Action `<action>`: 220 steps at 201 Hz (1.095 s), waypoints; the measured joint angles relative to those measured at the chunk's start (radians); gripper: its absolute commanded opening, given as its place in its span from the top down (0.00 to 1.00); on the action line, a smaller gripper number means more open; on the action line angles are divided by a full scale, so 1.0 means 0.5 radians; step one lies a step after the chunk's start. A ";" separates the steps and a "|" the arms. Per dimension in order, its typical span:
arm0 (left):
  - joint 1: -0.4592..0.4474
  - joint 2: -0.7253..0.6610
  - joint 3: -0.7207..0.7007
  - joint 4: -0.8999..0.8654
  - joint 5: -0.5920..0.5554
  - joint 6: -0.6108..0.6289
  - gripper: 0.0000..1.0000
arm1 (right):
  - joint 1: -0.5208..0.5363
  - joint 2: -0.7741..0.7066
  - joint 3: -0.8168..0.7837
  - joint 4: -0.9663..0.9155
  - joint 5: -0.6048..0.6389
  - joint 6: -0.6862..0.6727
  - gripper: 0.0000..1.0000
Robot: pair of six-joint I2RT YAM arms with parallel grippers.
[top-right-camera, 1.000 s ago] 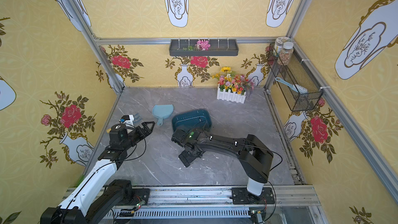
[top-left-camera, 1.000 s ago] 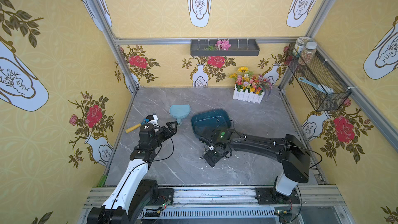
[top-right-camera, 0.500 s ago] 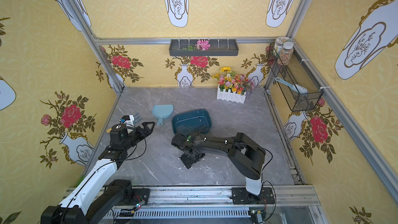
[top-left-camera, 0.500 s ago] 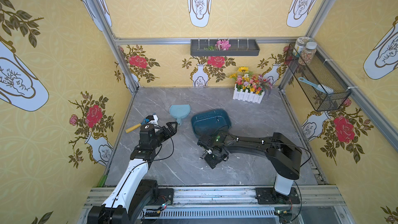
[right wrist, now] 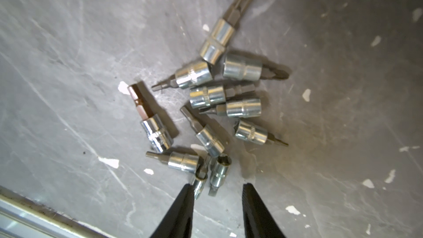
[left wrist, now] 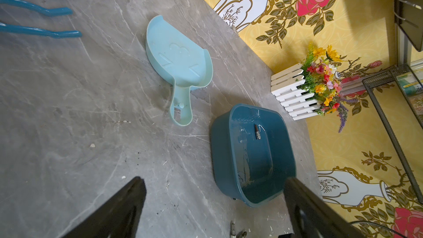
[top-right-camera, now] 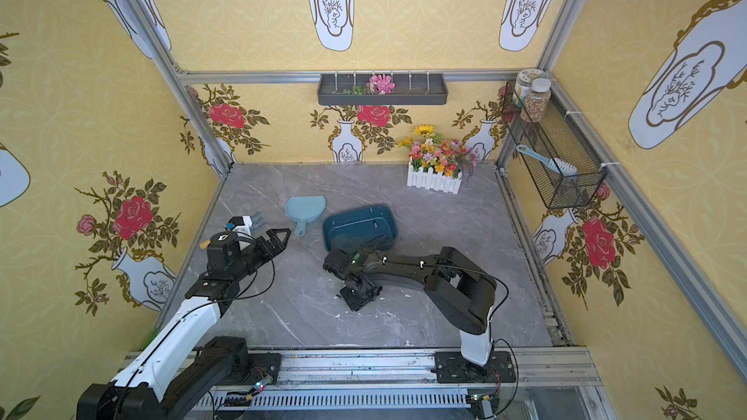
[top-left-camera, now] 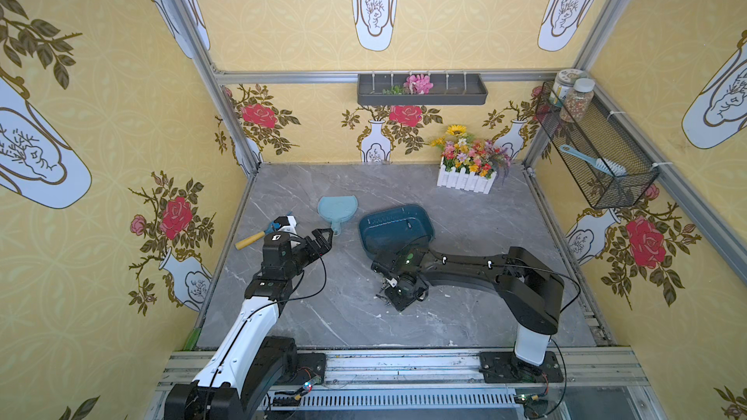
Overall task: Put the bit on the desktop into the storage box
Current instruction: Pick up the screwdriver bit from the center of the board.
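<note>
The right gripper (right wrist: 217,186) hangs low over heaped chrome hex bits (right wrist: 206,101) on the veined grey desktop (right wrist: 68,65), jaws narrowed round two; whether they pinch, I cannot tell. At 9 o'clock the left gripper (left wrist: 214,179) is spread wide. At 12 the glossy teal box (top-left-camera: 366,232) holds one bit (left wrist: 257,131). The right arm (top-left-camera: 465,266) has lowered its gripper.

Yellow wallpaper walls (top-left-camera: 283,14) printed with red roses and white vases close three sides, edged by silver aluminium frame bars (top-left-camera: 283,75). A long dark grey plastic tray (top-left-camera: 444,96) hangs on the back wall, and a black wire-mesh basket (top-left-camera: 606,179) on the right. A white picket-fence flower planter (top-left-camera: 465,183) stands at the far right corner of the grey marble-look desktop (top-left-camera: 364,179).
</note>
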 measured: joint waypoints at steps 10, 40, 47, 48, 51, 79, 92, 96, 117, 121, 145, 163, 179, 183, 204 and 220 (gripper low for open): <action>0.000 0.002 0.000 0.001 0.000 0.000 0.00 | -0.005 0.000 -0.005 0.013 -0.011 0.002 0.68; 0.000 0.014 0.000 0.000 0.000 0.000 0.00 | -0.012 0.005 -0.008 0.034 -0.018 0.002 0.73; 0.000 0.017 0.000 0.000 0.000 0.000 0.00 | -0.013 0.009 -0.008 0.041 -0.024 0.002 0.74; 0.000 0.018 0.000 0.000 0.000 0.000 0.00 | -0.013 0.010 -0.008 0.043 -0.023 0.002 0.74; 0.000 0.018 0.000 0.000 0.000 0.000 0.00 | -0.014 0.011 -0.008 0.045 -0.020 0.002 0.73; 0.000 0.025 0.000 0.001 0.000 -0.001 0.00 | -0.025 0.018 -0.008 0.045 -0.023 0.002 0.74; 0.000 0.025 0.000 0.001 0.000 -0.001 0.00 | -0.025 0.019 -0.008 0.046 -0.021 0.002 0.74; 0.000 0.026 0.000 0.001 0.000 -0.001 0.00 | -0.025 0.019 -0.008 0.046 -0.021 0.002 0.74; 0.000 0.028 0.000 0.001 0.000 -0.001 0.00 | -0.033 0.021 -0.007 0.046 -0.029 0.002 0.69; 0.000 0.029 0.000 0.000 0.000 -0.001 0.00 | -0.035 0.021 -0.007 0.047 -0.031 0.002 0.65; 0.000 0.029 0.000 0.000 0.000 0.000 0.00 | -0.047 0.020 -0.005 0.042 -0.015 0.001 0.60; 0.000 0.029 0.000 0.000 -0.001 0.000 0.00 | -0.050 0.013 0.002 0.042 -0.015 0.002 0.60; 0.000 0.029 0.000 0.001 -0.001 0.000 0.00 | -0.050 0.002 0.017 0.029 -0.015 0.001 0.60; 0.000 0.029 0.000 0.001 -0.001 0.000 0.00 | -0.050 -0.002 0.022 0.027 -0.015 0.001 0.60; 0.000 0.029 0.000 0.001 -0.001 0.000 0.00 | -0.045 -0.014 0.056 0.014 -0.015 0.001 0.62; 0.000 0.028 -0.001 0.001 -0.001 0.000 0.00 | -0.028 -0.014 0.074 -0.010 -0.014 0.001 0.64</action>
